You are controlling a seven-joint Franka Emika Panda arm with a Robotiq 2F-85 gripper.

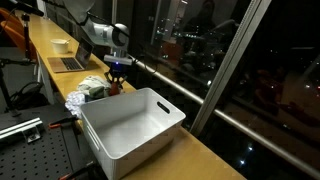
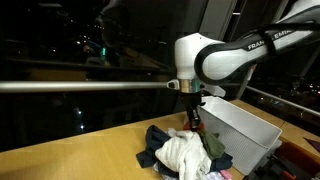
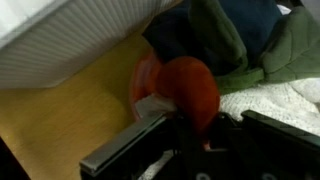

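Closest to the wrist camera, the gripper [image 3: 205, 125] pinches a red cloth [image 3: 188, 85] between its fingers. At far left runs the wall of the white bin [image 3: 70, 35]. The red cloth lies outside the bin, just beside it, on the wooden table [image 3: 60, 120]. Further right of the bin, a green cloth [image 3: 215, 40], a dark blue cloth [image 3: 255, 18] and a white towel [image 3: 275, 100] are heaped together, also outside it.

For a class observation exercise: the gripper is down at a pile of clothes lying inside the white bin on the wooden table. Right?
Wrong in one respect: the pile of clothes lies beside the white bin, not inside it, as both exterior views show. The gripper is down at the pile on the wooden table, at an orange cloth.
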